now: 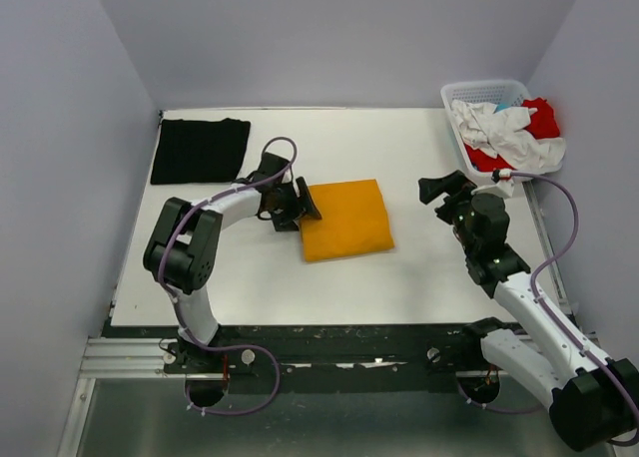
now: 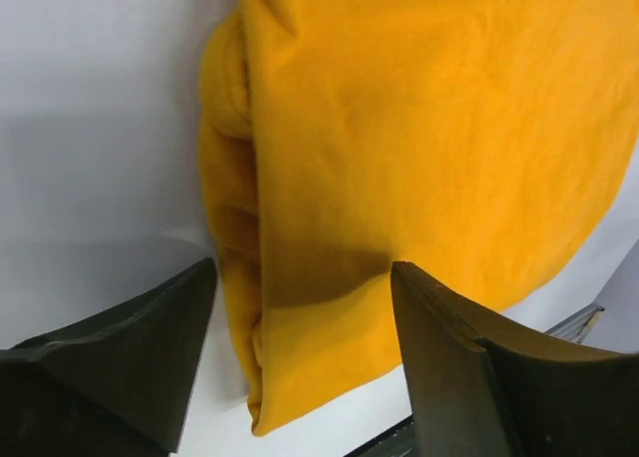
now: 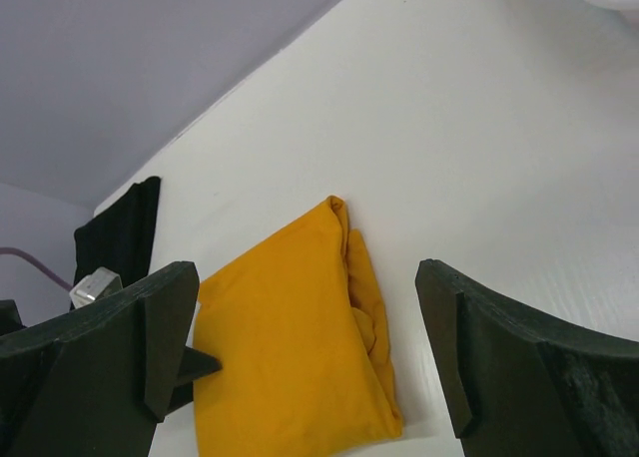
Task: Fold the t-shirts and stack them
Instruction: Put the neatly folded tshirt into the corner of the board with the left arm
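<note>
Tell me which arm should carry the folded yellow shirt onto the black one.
Left, probably. The left gripper is open right at the left edge of the yellow shirt, and the black shirt lies on that arm's side. The right gripper hangs open off to the right, clear of both.

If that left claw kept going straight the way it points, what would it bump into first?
Probably the folded mustard t-shirt: the left gripper aims at its bunched edge, fingers open.
</note>
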Robot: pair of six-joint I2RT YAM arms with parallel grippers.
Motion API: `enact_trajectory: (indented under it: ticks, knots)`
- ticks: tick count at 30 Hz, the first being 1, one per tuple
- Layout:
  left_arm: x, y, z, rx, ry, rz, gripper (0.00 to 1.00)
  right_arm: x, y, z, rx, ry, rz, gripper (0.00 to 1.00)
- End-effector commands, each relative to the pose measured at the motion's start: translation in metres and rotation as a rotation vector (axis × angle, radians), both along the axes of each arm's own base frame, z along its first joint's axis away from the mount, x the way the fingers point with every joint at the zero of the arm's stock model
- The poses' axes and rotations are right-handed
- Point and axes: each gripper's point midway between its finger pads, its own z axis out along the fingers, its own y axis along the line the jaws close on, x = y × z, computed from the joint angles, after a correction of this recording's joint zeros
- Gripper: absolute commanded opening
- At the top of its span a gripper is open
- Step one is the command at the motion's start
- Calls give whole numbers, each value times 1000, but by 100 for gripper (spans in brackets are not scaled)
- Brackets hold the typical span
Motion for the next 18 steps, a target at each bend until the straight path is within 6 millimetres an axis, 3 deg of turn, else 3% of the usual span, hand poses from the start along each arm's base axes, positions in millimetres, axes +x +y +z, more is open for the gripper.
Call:
enact_trajectory:
  ticks: [1,3,5,7,8,12,18]
  knots:
    - [-6,-21,-21,13,64,-24,62,-4,-10,-13,-38,49,-44,100]
    - [-11,-29,-31,23,93,-30,54,-5,-11,-12,-39,51,-43,100]
    - [-15,-37,-38,45,116,-52,33,-5,-11,-11,-42,48,-43,100]
    - [-16,-43,-43,79,123,-76,4,-5,-12,-12,-48,50,-45,100]
    - [-14,-44,-43,100,122,-81,0,-5,-12,-13,-56,52,-45,100]
    - [6,-31,-22,268,15,-91,0,-6,-17,-13,-89,52,-58,100]
    - [50,21,38,593,-223,-107,0,-9,-23,-13,-118,51,-74,100]
